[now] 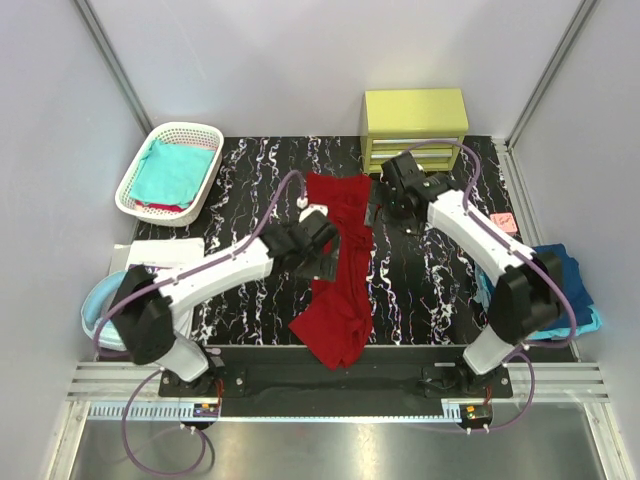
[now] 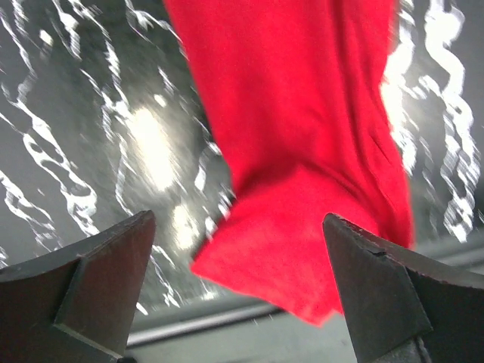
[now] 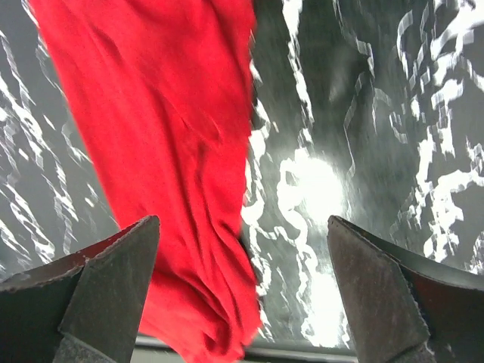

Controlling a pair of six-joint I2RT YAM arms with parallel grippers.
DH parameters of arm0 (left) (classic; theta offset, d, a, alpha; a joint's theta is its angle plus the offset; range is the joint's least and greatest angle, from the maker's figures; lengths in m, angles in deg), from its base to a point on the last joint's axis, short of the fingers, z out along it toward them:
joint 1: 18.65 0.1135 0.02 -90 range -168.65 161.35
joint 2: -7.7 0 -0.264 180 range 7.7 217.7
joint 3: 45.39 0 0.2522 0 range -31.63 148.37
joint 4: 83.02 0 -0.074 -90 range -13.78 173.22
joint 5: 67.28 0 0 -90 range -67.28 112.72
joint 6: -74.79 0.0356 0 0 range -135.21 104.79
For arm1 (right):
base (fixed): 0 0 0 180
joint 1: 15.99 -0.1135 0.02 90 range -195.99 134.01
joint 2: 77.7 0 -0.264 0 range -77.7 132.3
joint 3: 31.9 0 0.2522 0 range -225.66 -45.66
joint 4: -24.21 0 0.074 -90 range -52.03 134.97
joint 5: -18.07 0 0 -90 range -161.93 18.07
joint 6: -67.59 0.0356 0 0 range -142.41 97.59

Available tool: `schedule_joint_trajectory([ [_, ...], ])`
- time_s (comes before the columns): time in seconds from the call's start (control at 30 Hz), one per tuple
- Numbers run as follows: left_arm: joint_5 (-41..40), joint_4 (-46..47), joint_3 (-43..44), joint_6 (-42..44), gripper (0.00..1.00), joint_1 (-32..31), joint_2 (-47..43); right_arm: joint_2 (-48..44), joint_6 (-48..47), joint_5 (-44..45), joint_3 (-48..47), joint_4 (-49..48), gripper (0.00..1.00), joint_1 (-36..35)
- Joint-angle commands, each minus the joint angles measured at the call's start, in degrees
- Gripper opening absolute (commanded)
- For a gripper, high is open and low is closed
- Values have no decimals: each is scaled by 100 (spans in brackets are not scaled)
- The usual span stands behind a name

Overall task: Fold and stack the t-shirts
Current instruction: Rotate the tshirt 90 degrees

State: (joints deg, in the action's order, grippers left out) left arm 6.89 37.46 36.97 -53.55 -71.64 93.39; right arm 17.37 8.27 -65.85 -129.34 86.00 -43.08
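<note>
A black mat [image 1: 250,170] veined in white is being seen covering the table, which is being enclosed by pale grey walls on three sides. A yellow drawer unit [image 1: 414,125] is standing at the mat's far edge, and the places below are being reckoned from it.

One dark red t-shirt [image 1: 340,270] is lying stretched in a long, crumpled strip, running from just left of the unit down toward the arm bases. One white lattice basket [image 1: 128,190] is sitting well to the left of the unit. One teal t-shirt [image 1: 175,168] is being held in it, with what may be a red cloth beneath it. A pile of blue t-shirts [image 1: 570,280], seemingly one navy and one lighter, is lying to the right of the unit and nearer the bases. One light blue object [image 1: 95,305] is lying far to the left of the unit and nearer the bases. One small pink block [image 1: 503,222] is resting just right of the unit and a little nearer.

Two arms are being counted. The left gripper [image 2: 236,219] and the right gripper [image 3: 242,223] are both being held spread wide above the red cloth, with nothing being pinched.
</note>
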Motion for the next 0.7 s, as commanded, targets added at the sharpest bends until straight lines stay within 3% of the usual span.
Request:
schedule_joint_trajectory([
  [0.0,-43,568,610,521,96,684,744,-1024,105,103,668,-338,97,-147],
  [0.2,563,884,1822,1144,88,1300,2020,-1535,44,279,1371,-356,97,-147],
  [0.27,915,841,2498,1408,79,1327,2696,-1317,18,236,1530,-417,96,-147],
  [0.4,1144,691,3264,1585,71,1335,3497,-658,-9,130,1434,-584,94,-139],
  [0.53,1092,682,3196,1480,68,1405,3595,-33,17,-1,952,-848,86,-156],
  [0.67,960,822,2669,1453,68,1590,3323,861,44,-204,389,-980,72,-147],
])
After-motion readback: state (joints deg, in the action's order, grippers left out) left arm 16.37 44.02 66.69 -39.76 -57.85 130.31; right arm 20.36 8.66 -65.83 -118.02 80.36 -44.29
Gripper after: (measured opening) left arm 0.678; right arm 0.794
